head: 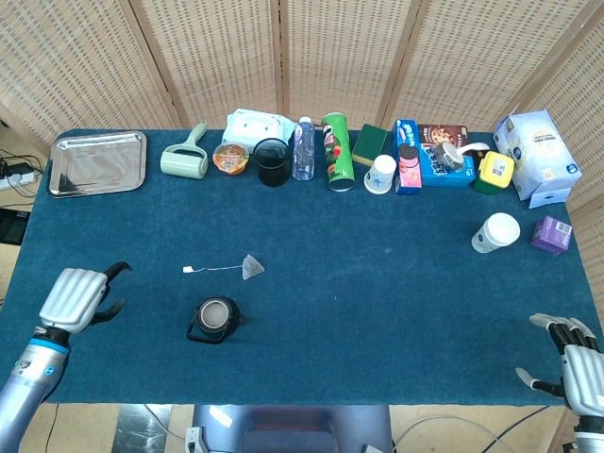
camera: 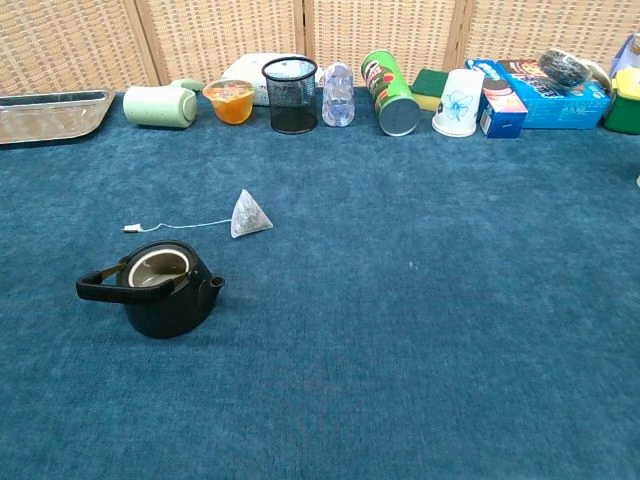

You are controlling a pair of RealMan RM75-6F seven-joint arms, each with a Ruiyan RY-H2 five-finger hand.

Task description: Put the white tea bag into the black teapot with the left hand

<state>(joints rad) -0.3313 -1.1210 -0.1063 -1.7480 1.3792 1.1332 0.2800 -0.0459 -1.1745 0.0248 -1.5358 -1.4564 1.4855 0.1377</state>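
Note:
The white pyramid tea bag (head: 252, 267) (camera: 250, 214) lies on the blue tablecloth, its string running left to a small tag (head: 189, 271) (camera: 131, 228). The black teapot (head: 214, 319) (camera: 158, 290) stands lidless just in front of it, handle pointing left. My left hand (head: 77, 297) hovers over the table's front left, well left of the teapot, holding nothing, fingers slightly curled and apart. My right hand (head: 578, 363) is at the front right corner, empty with fingers spread. Neither hand shows in the chest view.
Along the back edge stand a metal tray (head: 97, 162), green roller (head: 185, 159), orange bowl (head: 230, 158), black mesh cup (head: 272, 161), water bottle (head: 303, 148), green can (head: 337, 151), paper cups and boxes (head: 532, 156). A lidded white cup (head: 495, 232) sits at the right.

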